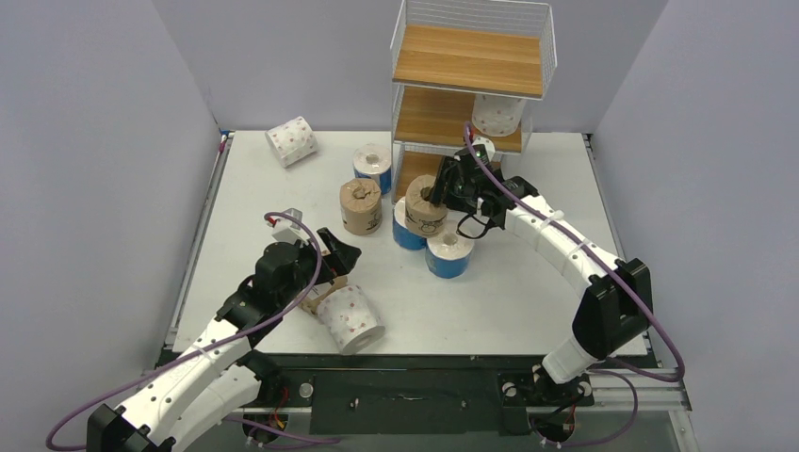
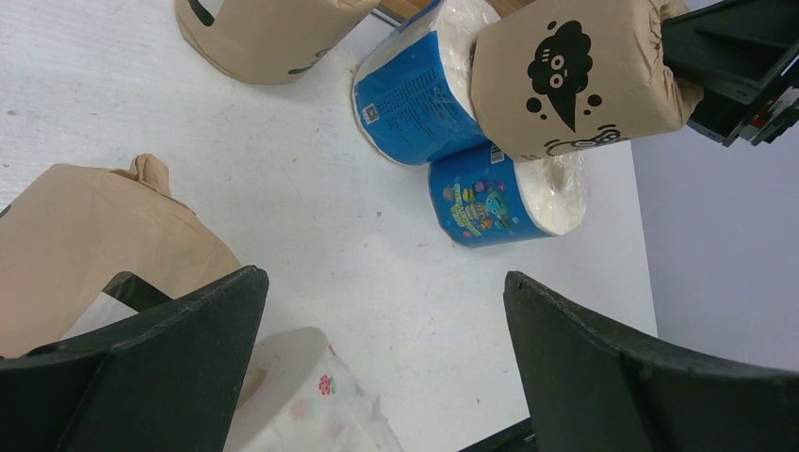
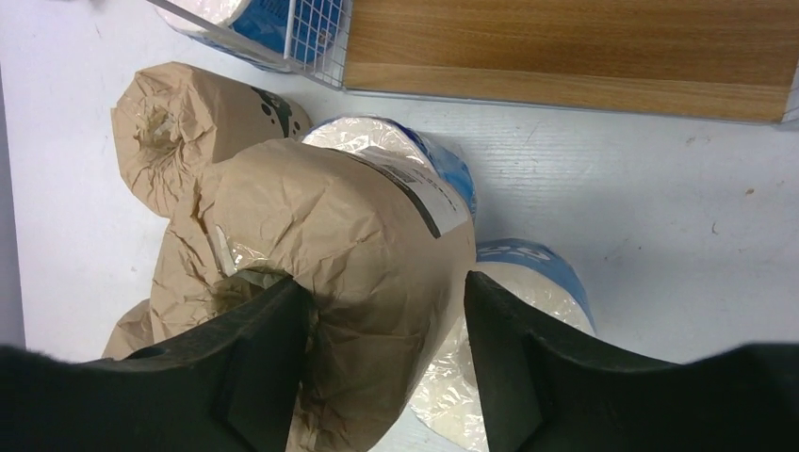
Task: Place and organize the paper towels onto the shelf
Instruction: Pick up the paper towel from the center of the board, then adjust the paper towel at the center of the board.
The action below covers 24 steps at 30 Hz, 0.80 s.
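shelf [image 1: 468, 56] btm tier mostly hid behind right arm [image 1: 528, 221] (top view), brown roll [image 3: 349, 245] cut off in right wrist view.

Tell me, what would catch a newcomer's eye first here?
The tall white wire shelf with wooden boards rises at the far side of the white table, with a white pink-dotted roll on its middle board. Just in front of it, the right claw has its fingers either side of the wall of a crumpled brown kraft-paper roll, next to blue-wrapped rolls. The left claw hangs wide open over the near left.
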Each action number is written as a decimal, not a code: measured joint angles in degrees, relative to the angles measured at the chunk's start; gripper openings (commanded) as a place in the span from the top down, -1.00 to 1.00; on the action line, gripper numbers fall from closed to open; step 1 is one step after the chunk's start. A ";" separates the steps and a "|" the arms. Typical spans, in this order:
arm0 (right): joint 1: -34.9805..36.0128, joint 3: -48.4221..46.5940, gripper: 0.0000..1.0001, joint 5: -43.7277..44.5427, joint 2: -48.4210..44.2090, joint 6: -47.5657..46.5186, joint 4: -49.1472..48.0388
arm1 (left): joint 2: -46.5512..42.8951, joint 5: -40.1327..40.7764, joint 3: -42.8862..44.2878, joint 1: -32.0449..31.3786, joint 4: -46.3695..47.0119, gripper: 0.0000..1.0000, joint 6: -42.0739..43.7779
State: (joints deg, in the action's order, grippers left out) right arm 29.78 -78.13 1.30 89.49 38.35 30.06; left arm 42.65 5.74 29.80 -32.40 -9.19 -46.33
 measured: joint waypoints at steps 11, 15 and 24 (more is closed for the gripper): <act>0.04 -0.15 0.28 -0.48 0.46 0.96 -0.07 | -1.03 0.13 0.02 0.00 -0.04 -0.93 0.04; 0.04 -0.15 0.30 0.11 -1.40 0.90 1.77 | -1.01 0.37 0.11 0.00 -0.07 -0.93 0.07; -1.09 0.70 0.31 3.34 -12.07 0.35 4.81 | -1.01 0.46 0.48 0.00 -0.07 -0.93 0.07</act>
State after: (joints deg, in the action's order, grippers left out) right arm 28.69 -77.43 4.64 77.43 38.70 34.87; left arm 41.65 6.20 30.28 -32.40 -9.26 -46.26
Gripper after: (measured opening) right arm 0.361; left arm 0.965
